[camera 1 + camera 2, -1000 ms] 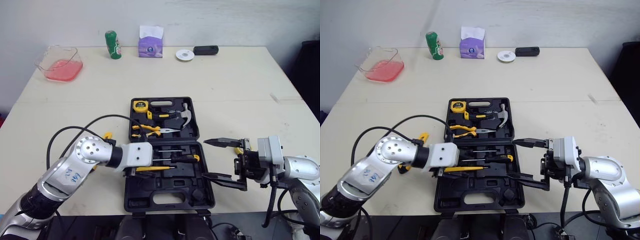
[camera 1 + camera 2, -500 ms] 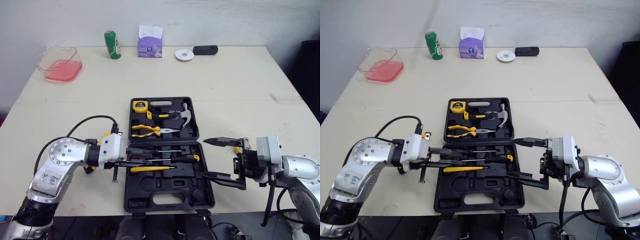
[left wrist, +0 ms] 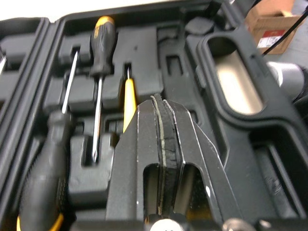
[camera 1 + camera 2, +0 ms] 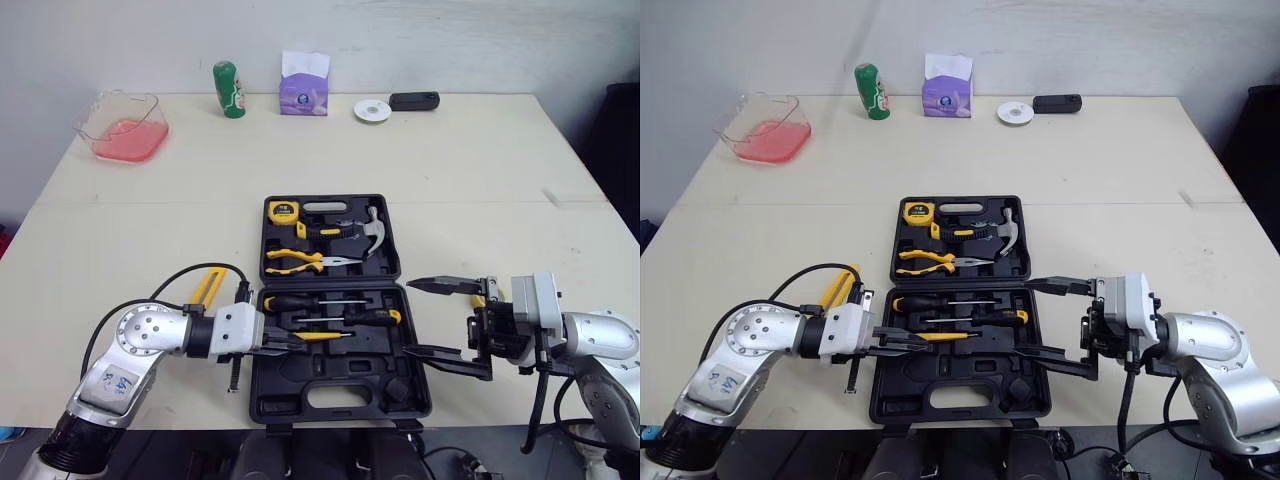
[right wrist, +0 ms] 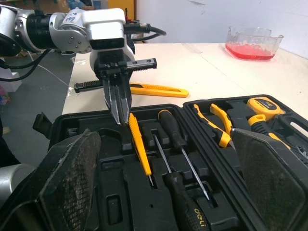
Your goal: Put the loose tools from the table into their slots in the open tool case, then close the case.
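Open black plastic tool case (image 4: 340, 395) lies near the front of the beige tabletop (image 4: 450, 170). A loose yellow utility knife (image 4: 205, 287) lies just left of the case, its long axis pointing away from the robot and its near end hidden by the left arm. The left end effector (image 4: 290, 345), fingers pressed together, overlaps one end of a slotted yellow-handled screwdriver (image 4: 325, 336). The right end effector (image 4: 440, 320) is spread wide.

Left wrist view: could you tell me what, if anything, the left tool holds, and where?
Nothing: the left tool is shut empty, its tip by the yellow screwdriver.

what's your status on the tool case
Left gripper shut, tips at the yellow tool in the tool case. Right gripper open beside the case. Yellow utility knife loose on the table, case open.
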Available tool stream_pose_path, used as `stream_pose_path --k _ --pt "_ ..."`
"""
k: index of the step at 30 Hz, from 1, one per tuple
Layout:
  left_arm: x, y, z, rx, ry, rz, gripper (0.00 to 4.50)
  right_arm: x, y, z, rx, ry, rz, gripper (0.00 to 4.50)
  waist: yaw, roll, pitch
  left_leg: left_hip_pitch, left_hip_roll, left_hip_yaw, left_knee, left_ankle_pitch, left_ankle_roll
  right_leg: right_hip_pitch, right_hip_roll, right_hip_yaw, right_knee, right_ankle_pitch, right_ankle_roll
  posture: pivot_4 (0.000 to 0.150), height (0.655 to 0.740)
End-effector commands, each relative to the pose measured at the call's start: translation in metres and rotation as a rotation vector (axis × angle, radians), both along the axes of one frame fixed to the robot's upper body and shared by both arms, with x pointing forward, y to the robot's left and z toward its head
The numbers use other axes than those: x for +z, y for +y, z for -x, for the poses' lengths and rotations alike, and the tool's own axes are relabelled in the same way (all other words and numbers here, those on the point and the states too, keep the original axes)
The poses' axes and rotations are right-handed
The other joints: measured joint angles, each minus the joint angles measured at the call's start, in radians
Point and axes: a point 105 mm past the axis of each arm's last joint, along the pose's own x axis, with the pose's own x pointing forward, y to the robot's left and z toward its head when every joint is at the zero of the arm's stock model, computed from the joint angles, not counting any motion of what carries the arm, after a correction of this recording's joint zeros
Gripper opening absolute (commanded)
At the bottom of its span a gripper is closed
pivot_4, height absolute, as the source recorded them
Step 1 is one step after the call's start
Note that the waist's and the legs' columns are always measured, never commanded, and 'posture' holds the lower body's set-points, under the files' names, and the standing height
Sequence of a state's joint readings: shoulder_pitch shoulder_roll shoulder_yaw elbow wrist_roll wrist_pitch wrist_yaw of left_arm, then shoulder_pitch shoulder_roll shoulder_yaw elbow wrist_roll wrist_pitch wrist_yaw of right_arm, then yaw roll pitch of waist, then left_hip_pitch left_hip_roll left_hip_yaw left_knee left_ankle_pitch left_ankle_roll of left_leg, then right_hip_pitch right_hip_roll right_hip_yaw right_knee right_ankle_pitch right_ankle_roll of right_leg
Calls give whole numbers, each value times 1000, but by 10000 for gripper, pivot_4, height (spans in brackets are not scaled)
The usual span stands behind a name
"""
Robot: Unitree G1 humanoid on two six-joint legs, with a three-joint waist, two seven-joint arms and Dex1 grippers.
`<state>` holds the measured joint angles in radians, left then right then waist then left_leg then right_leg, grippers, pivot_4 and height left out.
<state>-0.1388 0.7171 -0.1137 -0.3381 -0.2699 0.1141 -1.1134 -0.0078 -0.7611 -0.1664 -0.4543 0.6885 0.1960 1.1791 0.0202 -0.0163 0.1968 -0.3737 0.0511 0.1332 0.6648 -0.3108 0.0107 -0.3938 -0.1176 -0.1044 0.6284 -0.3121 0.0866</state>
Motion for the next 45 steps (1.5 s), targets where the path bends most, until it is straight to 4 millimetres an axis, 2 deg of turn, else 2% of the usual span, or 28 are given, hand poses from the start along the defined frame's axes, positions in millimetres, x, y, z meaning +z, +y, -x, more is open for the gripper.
stream_pose_path --k 1,28,36,45 --pt "-4 0 0 13 3 -11 375 7 -6 -1 -16 -37 -3 45000 0 0 0 0 0 0 0 0 0 0 0 0 0 0 0 1500 7400" --pt "-29 9 -18 146 74 3 375 9 1 -3 -14 -33 -16 45000 0 1 0 0 0 0 0 -1 1 0 -1 0 0 0 0 1500 7400" --pt "-28 11 -26 197 115 43 375 10 2 -2 -10 -31 -15 45000 1 2 -1 1 0 0 0 -3 4 1 -2 0 0 0 0 1500 7400" --pt "-49 3 -19 163 167 -55 375 9 2 -2 -14 -26 -18 45000 3 4 -3 2 -1 0 0 -3 4 2 -3 0 0 0 0 1500 7400"
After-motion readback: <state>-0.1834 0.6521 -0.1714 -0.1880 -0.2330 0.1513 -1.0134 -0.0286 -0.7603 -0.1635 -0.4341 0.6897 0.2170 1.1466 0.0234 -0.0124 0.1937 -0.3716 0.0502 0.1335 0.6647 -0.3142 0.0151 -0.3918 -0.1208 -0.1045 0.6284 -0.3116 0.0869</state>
